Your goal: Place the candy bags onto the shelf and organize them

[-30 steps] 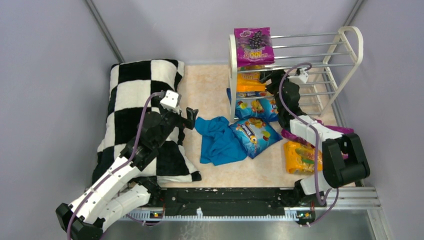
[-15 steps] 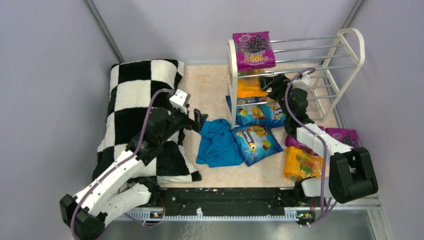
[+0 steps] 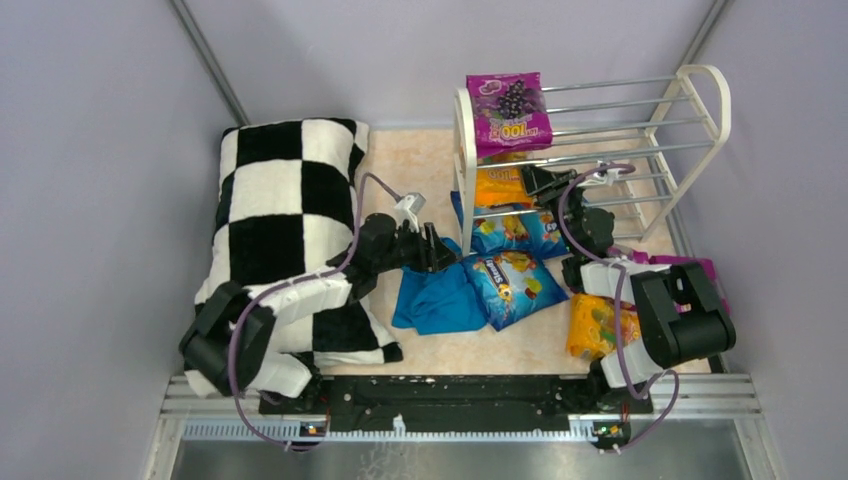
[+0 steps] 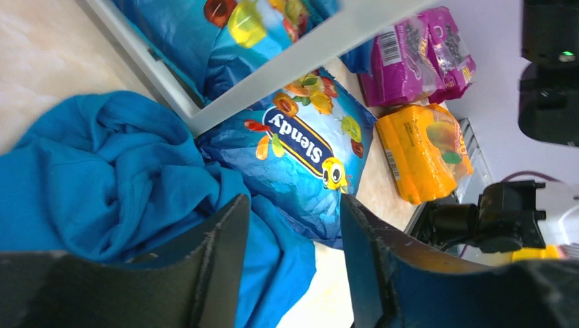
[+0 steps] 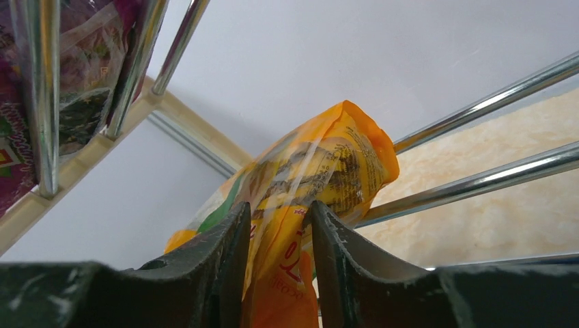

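Observation:
The white shelf (image 3: 703,84) stands at the back right. A purple candy bag (image 3: 509,108) lies on its top tier and blue bags (image 3: 508,230) on its bottom tier. My right gripper (image 3: 530,182) reaches into the middle tier, shut on an orange bag (image 3: 497,186), which also shows in the right wrist view (image 5: 321,171) between the fingers, resting on the rods (image 5: 478,183). My left gripper (image 3: 441,250) is open and empty just above the teal cloth, its jaws beside a blue bag (image 3: 510,285) on the floor, seen close in the left wrist view (image 4: 300,140).
A teal cloth (image 3: 432,292) lies against the blue bag. An orange bag (image 3: 592,325) and purple bags (image 3: 690,268) lie on the floor at the right, behind my right arm. A checkered pillow (image 3: 275,210) fills the left side. Walls close in all round.
My left arm has swung down and right, to the cloth and blue bag. My right gripper has moved slightly toward the front inside the shelf, still at the orange bag.

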### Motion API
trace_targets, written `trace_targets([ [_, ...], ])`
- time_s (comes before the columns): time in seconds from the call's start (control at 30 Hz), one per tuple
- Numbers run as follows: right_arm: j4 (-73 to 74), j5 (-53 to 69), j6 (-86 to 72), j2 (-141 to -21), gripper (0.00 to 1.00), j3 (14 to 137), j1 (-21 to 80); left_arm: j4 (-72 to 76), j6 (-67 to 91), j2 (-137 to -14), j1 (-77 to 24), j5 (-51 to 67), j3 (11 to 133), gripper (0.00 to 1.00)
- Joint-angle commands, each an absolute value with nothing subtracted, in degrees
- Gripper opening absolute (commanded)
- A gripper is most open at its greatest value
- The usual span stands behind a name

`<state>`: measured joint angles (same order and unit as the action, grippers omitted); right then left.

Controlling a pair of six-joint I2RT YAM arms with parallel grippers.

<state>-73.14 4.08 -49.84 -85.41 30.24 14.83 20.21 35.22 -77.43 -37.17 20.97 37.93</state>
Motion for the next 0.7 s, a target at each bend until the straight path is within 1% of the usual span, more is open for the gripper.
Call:
trace_targets([
  [0.0,-77.95,6.82,-53.62,-87.79,0.37,29.3,14.27,33.92,40.84,-85.59,-38.7,19.93,41.25,0.54],
  [0.1,-78.66,7.15,-56.19,-88.33,0.39,29.92,13.04,37.62,43.58,-91.73,-39.04,21.45,42.91,0.47],
  [0.2,-78.36,7.36,-58.29,-88.54,0.4,30.56,12.05,40.0,46.58,-96.45,-39.2,20.88,43.98,0.45],
  [0.33,-78.1,8.17,-59.46,-87.74,0.46,30.72,10.97,37.86,47.92,-102.07,-39.12,17.61,47.85,0.37],
  [0.53,-73.91,7.99,-60.29,-85.19,0.54,30.42,9.17,36.36,48.82,-108.31,-39.11,15.89,53.3,0.37],
  [0.6,-73.42,8.67,-60.88,-84.85,0.54,30.41,8.42,36.26,48.87,-109.4,-39.07,15.27,53.69,0.37],
  [0.63,-73.46,9.35,-61.24,-84.7,0.53,30.33,7.99,35.95,48.87,-109.83,-39.04,14.83,53.84,0.37],
  [0.67,-73.36,9.91,-61.63,-84.5,0.49,30.21,7.59,35.61,48.87,-110.17,-38.84,14.53,54.07,0.37],
])
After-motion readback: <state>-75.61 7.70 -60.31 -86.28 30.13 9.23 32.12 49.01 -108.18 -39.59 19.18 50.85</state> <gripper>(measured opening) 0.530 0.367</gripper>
